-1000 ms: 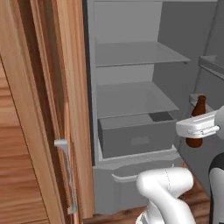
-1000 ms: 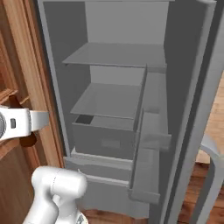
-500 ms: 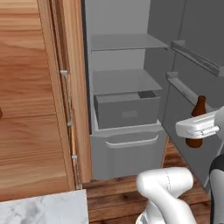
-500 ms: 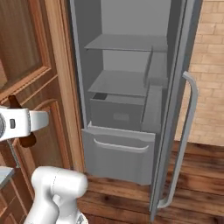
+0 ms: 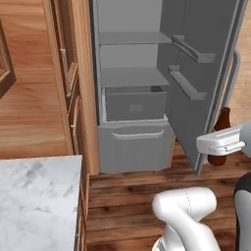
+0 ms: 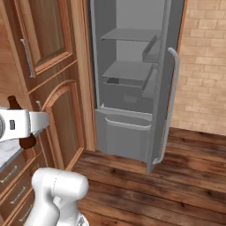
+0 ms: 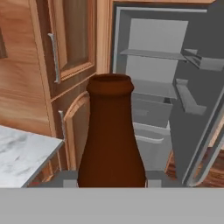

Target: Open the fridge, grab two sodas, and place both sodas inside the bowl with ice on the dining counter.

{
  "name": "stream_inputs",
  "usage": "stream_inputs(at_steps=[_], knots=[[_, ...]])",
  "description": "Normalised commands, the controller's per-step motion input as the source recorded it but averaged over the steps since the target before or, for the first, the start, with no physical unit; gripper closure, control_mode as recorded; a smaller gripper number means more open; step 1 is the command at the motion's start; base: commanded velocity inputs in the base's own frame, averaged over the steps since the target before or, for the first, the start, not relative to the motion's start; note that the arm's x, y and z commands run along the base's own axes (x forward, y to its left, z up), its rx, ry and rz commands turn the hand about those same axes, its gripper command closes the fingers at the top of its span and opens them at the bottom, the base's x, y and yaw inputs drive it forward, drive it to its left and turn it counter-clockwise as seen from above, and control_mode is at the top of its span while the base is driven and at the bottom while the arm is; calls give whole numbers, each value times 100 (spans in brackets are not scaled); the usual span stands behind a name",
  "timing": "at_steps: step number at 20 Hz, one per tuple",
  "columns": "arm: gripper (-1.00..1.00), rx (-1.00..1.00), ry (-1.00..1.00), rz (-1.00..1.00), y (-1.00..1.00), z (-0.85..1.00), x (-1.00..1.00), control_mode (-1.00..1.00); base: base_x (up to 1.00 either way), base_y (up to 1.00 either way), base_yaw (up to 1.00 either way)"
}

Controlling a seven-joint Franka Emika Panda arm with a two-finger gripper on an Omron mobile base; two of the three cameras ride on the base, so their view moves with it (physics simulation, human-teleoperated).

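As the view backed off, bottle still gripped.

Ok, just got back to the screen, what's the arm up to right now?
The gripper is shut on the brown soda bottle, held upright in front of the fridge, whose door stands open. The shelves look bare. A corner of the marble counter lies to the left; the bottle isn't over it yet.

Your two base views look forward from behind the arm, sharing the open fridge at mid-distance; your hand view sits close behind the bottle.
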Motion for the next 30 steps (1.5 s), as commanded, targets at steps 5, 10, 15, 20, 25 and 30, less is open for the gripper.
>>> stream_inputs(at_steps=[5, 10, 15, 20, 25, 30], knots=[[100, 0, 0, 0, 0, 0, 0, 100, -78, -26, 32], [100, 0, 0, 0, 0, 0, 0, 100, -7, -50, 39], [100, 0, 0, 0, 0, 0, 0, 100, -11, -55, 42], [100, 0, 0, 0, 0, 0, 0, 100, -68, -32, 41], [100, 0, 0, 0, 0, 0, 0, 100, -94, -25, 37], [100, 0, 0, 0, 0, 0, 0, 100, -100, -28, 35]])
